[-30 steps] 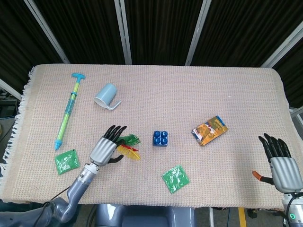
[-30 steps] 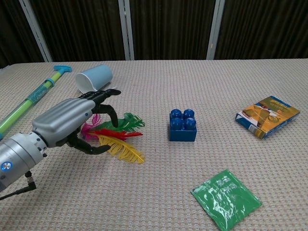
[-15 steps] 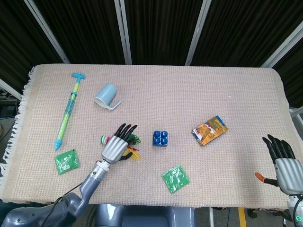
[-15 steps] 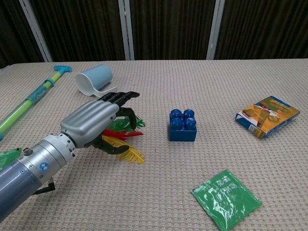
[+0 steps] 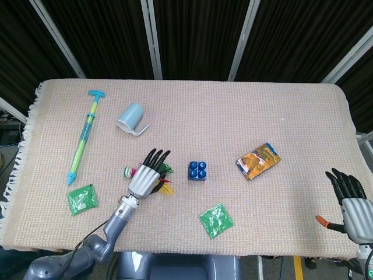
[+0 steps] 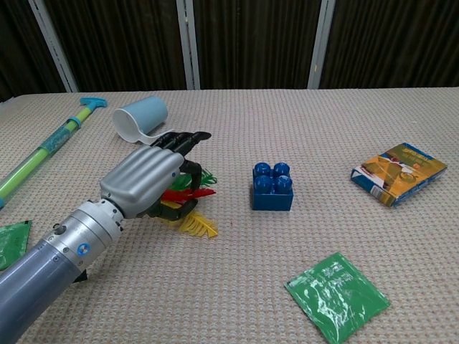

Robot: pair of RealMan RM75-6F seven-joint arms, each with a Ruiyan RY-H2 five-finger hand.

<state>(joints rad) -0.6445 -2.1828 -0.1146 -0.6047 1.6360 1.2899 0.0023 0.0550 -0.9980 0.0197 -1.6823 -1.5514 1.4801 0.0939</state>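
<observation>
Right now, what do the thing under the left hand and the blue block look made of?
Under the left hand: feathers, soft and matte, with fringed yellow, red and green vanes, probably dyed. Block: hard moulded plastic, glossy, with round studs on top.

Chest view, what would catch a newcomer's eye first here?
The big silver left hand stands out at left of centre, lying over a bunch of coloured feathers on the woven table cover. Just right of it sits a blue building block, apart from the hand. Further right lies an orange packet, and a green sachet lies near the front edge.
</observation>
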